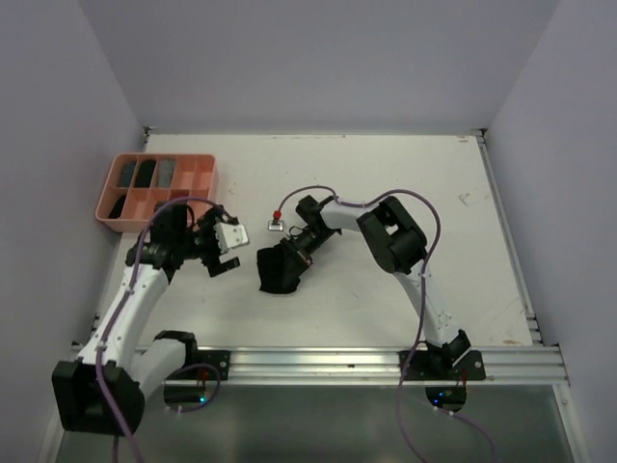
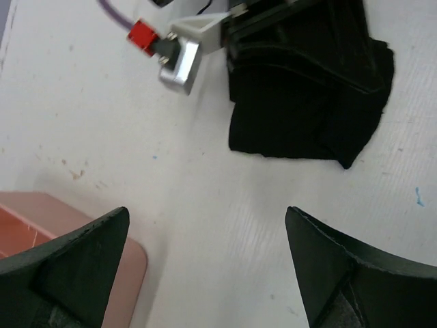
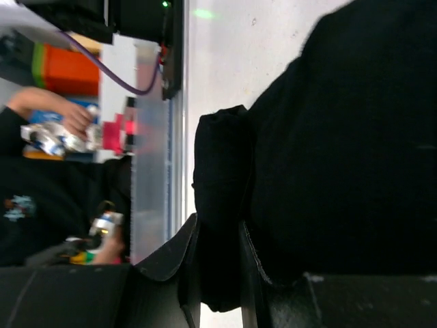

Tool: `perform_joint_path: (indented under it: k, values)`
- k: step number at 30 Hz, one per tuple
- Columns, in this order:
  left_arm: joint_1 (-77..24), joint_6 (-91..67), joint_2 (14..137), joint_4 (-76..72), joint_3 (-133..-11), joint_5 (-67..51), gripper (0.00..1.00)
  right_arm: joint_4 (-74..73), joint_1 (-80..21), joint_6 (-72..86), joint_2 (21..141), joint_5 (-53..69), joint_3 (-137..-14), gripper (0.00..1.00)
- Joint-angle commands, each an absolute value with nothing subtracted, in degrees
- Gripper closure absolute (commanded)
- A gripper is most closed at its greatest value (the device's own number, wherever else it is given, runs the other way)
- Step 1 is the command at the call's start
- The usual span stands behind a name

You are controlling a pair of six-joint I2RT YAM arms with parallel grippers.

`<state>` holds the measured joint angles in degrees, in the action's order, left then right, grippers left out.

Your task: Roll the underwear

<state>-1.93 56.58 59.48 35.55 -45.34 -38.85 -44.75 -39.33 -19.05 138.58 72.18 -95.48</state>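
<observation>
Two arms: left arm (image 1: 130, 299), right arm (image 1: 429, 289). Two end effectors: left end effector (image 1: 224, 258), right end effector (image 1: 291, 257). One salmon-pink compartment tray (image 1: 198, 176). One black underwear (image 1: 275, 278) out on the surface (image 1: 415, 183). Two purple cables (image 1: 313, 188), one looping along each arm. In the tray, dark bundles in a few left-hand compartments plus one greyish one; exact number too small to tell.

White surface, scuffed and flecked with faint marks, bounded on the near side by an aluminium rail (image 1: 366, 365). Plain pale walls (image 1: 318, 58) closing in on the left, far and right sides. Tray at the far left of the surface, apart from the garment.

Black underwear left of centre, between the two end effectors in the top view. Plain matte black, no pattern. Folded over itself into a fairly flat piece, with a fold raised at the right end effector; from the left wrist (image 2: 307, 102), layered folds with a ragged lower edge resting on the surface.

Left end effector (image 2: 206, 225) spread wide, nothing between its fingers, held above the surface beside the tray's near corner and left of the garment. Right end effector (image 3: 217, 266) pressed nearly together, pinching a fold of the black underwear (image 3: 341, 137) between its fingers at the garment's near edge.
</observation>
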Motion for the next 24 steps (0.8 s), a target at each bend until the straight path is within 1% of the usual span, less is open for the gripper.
perform_joint_path:
  k: [1,2,3,4,7,11,12,14,15,18,21,24]
  values:
    - [-10.4,61.1,52.7,27.3,-38.5,-30.2,0.0,-49.2,-39.2,-17.9,144.6,64.9,-95.9,1.0]
    - [-14.8,61.1,51.7,26.7,-36.2,-28.1,0.0,-48.8,-39.0,-16.3,145.2,65.0,-96.0,1.0]
    - [-16.9,60.5,51.9,25.9,-35.5,-26.8,0.0,-48.3,-38.7,-15.2,145.5,65.0,-95.7,1.0]
    - [-21.3,60.0,53.6,26.0,-34.9,-24.3,0.0,-47.3,-38.3,-13.5,145.5,65.4,-95.3,1.0]
    - [-27.1,57.3,57.8,25.1,-34.4,-21.8,0.0,-45.0,-37.6,-9.4,145.7,65.6,-94.2,1.0]
    - [-35.2,54.5,61.1,20.1,-32.5,-17.2,0.01,-43.2,-36.9,-5.1,146.2,66.4,-93.9,1.0]
    - [-36.1,53.4,61.4,17.5,-32.2,-16.8,0.08,-42.9,-36.9,-4.4,146.6,66.5,-93.8,1.0]
    - [-38.2,53.3,62.9,16.9,-31.9,-17.0,0.14,-41.4,-36.8,-1.9,147.0,67.5,-93.6,1.0]
    - [-38.9,52.9,63.2,16.6,-31.8,-16.7,0.19,-40.8,-36.8,-1.0,147.6,67.5,-93.4,1.0]
    - [-41.1,53.1,64.4,16.3,-31.4,-16.9,0.26,-40.3,-36.7,-0.4,148.6,68.0,-94.0,1.0]
    - [-42.4,52.8,66.0,15.0,-30.8,-16.6,0.29,-40.5,-36.6,1.4,149.9,68.6,-94.5,1.0]
    - [-42.6,53.2,67.5,13.7,-30.2,-16.3,0.29,-40.9,-36.5,1.2,150.3,68.5,-94.7,1.0]
